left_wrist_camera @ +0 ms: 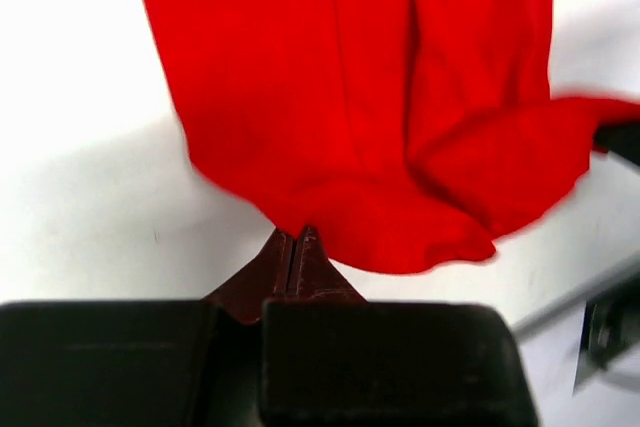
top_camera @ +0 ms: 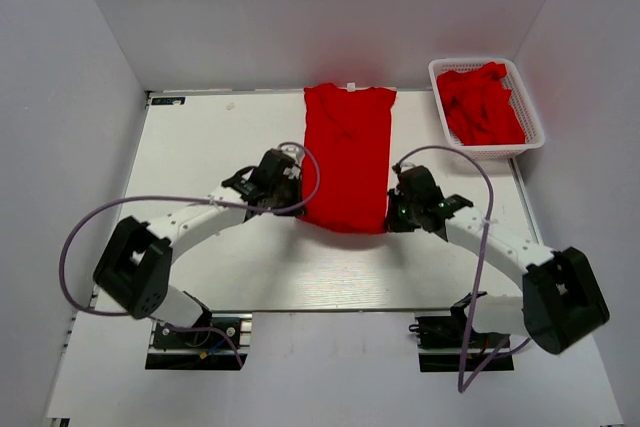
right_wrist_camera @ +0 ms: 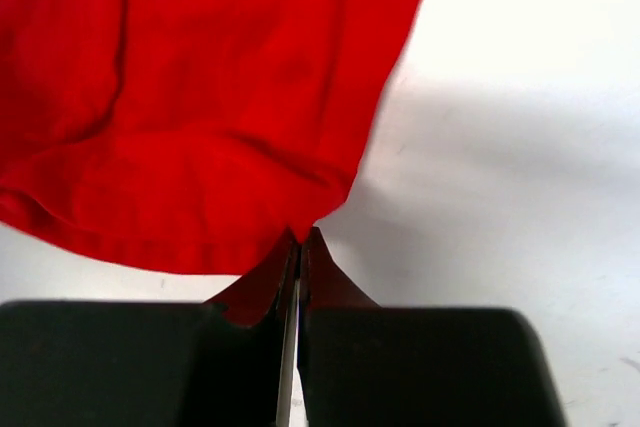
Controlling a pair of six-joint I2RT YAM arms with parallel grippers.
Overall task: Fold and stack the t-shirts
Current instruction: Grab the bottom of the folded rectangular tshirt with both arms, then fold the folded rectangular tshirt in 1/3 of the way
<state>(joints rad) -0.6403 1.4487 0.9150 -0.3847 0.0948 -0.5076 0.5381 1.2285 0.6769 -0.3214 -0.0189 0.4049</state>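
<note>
Both sets of jaws are clamped shut: the left jaws pinch the near left hem corner of the t-shirt (top_camera: 347,157), the right jaws the near right corner. The shirt lies mid-bench (top_camera: 220,137), its long axis running near to far, collar at the far edge, straight out from both pinches. Neither arm is nearer, so I'd expect the hem to be carried toward the collar. More red shirts (top_camera: 482,107) sit in the basket (top_camera: 533,110) at far right.

The plain bright red cloth t-shirt (top_camera: 348,157) bore no print and lay on the flat white tabletop (top_camera: 220,137). The crumpled red shirts (top_camera: 482,107) matched it inside the white plastic mesh basket (top_camera: 492,152). The left arm (top_camera: 190,219) and right arm (top_camera: 495,239) were white with black joints, trailing pale purple cables (top_camera: 63,259). The surrounding walls (top_camera: 300,7) were pale grey.
</note>
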